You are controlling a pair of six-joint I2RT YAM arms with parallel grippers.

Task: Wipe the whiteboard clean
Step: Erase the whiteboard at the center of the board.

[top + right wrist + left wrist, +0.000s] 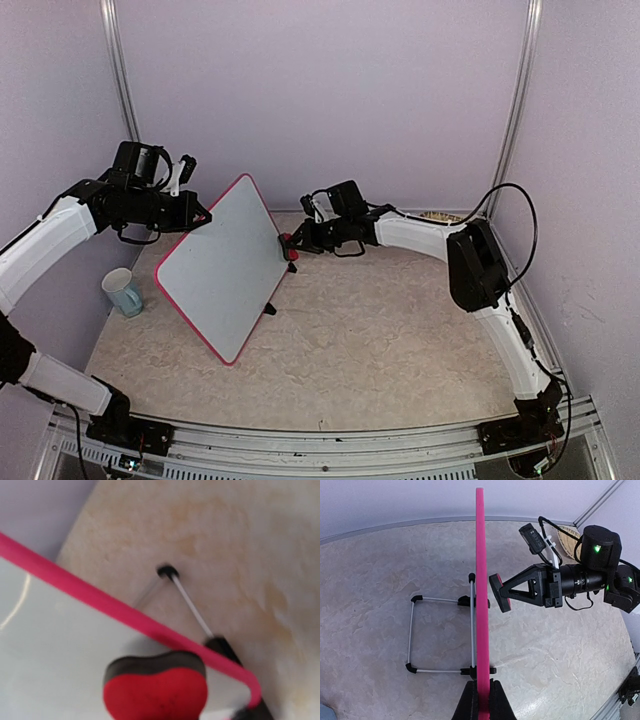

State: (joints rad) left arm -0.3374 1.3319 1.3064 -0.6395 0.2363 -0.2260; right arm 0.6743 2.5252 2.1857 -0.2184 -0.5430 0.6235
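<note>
On beige table [400, 330], left pincer [481, 700] clamps whiteboard [225, 265], right pincer [509, 593] holds eraser [156, 690].

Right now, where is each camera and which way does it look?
Top camera: above and behind the arms, looking down at the table; shows both arms, the whiteboard and a mug.
Left wrist camera: on the left arm, looking down along the whiteboard's pink edge; the left gripper clamps that edge.
Right wrist camera: on the right arm, close to the whiteboard, facing it past the red heart eraser; its fingers are hidden.
Shared: top and left wrist views both show the right gripper holding the eraser.
</note>
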